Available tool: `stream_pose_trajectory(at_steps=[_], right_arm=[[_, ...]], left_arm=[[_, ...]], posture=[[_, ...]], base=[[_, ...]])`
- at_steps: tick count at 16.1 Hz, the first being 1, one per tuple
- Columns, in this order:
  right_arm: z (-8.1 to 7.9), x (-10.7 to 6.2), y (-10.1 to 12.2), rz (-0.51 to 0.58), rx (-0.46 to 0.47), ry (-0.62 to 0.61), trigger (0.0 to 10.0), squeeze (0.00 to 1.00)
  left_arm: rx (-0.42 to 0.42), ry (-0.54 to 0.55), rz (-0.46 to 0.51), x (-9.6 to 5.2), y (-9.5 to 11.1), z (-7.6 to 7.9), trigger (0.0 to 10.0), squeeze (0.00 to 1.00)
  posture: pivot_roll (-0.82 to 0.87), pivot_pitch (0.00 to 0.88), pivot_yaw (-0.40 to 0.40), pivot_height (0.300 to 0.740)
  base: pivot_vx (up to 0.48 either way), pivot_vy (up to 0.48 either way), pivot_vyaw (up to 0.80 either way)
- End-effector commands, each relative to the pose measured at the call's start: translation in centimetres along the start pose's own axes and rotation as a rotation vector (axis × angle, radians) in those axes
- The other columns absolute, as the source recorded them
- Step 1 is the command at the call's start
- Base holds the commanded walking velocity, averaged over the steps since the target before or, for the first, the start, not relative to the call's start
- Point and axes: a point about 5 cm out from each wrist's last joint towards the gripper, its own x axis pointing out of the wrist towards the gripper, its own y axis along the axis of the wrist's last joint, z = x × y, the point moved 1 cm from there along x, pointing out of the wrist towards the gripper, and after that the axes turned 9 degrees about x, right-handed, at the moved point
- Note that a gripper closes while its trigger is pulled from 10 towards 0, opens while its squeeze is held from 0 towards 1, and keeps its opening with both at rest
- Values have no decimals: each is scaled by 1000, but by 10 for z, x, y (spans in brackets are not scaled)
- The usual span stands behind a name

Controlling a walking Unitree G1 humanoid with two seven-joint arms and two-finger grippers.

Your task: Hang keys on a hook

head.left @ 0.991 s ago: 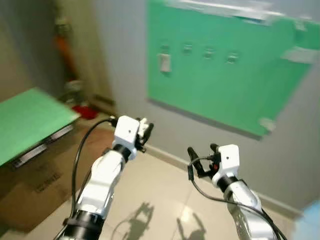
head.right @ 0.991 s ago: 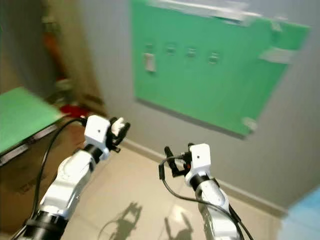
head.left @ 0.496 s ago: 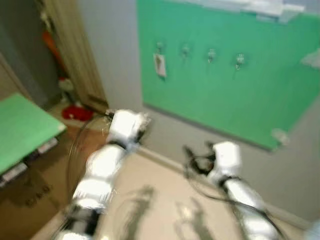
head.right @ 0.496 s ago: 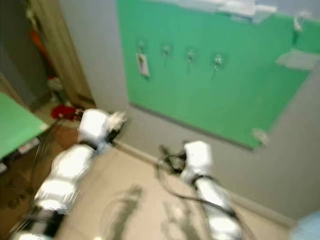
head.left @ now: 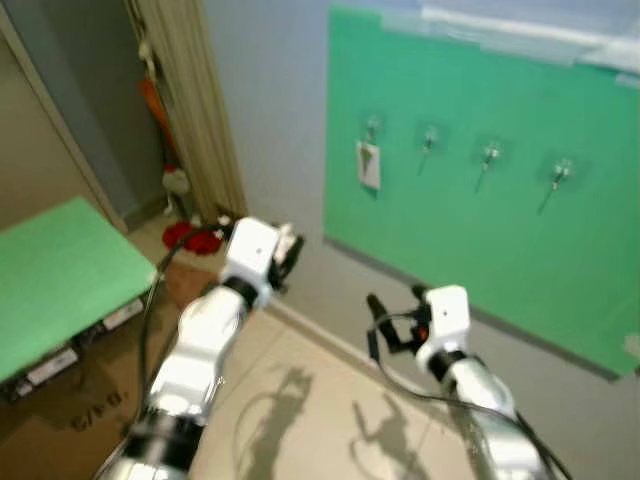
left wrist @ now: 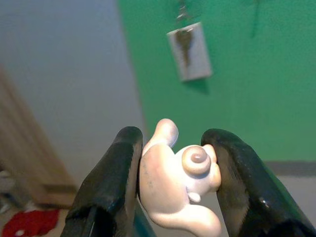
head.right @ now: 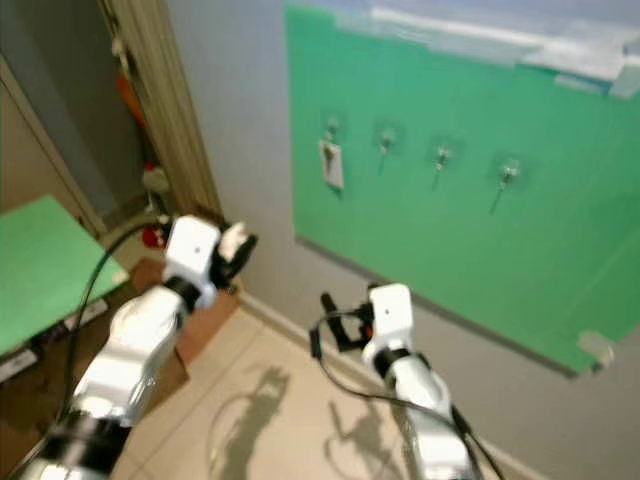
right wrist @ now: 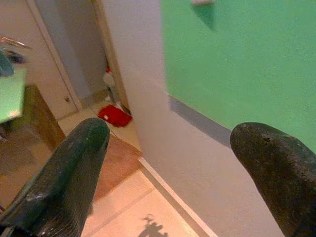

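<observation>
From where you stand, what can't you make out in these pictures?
- Keys: the left gripper clamps a pale rounded charm; in the left wrist view its fingers and the charm hide whatever hangs below.
- Hooks on the green board: blurred and small in the eye views, so their shape is unclear.
- White tag on the leftmost hook: its dark mark is too blurred to identify in the eye views, but the left wrist view shows a key.
- Board's right edge: cut off.

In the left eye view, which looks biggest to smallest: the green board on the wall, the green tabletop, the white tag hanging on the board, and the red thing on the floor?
1. green board
2. green tabletop, cut off by the picture's edge
3. and 4. white tag and red thing look alike in size; distances differ, so I won't rank them.
</observation>
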Motion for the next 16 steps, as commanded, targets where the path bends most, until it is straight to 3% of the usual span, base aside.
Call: stream_pose_trajectory(at_steps=[1, 5, 9, 13, 16], right_arm=[[-4, 7, 9, 23, -3, 13, 10000, 0], [-13, 24, 36, 53, 16, 61, 10000, 0], [-26, 33, 44, 55, 86, 105, 10000, 0], [-43, 39, 60, 63, 147, 184, 10000, 0], [-52, 41, 73, 80, 164, 226, 10000, 0]], left_arm=[[47, -24, 21, 9, 15, -8, 0, 0], [88, 15, 63, 30, 43, -35, 0, 0], [128, 8, 112, 47, 70, -42, 0, 0], [143, -7, 130, 56, 78, -41, 0, 0], [138, -58, 137, 67, 82, -25, 0, 0]], posture=[[-118, 0, 64, 740], [-128, 0, 92, 740], [-124, 0, 103, 740], [-126, 0, 109, 740], [-147, 0, 116, 740]], base=[[0, 0, 0], [0, 0, 0], [0, 0, 0], [0, 0, 0], [0, 0, 0]])
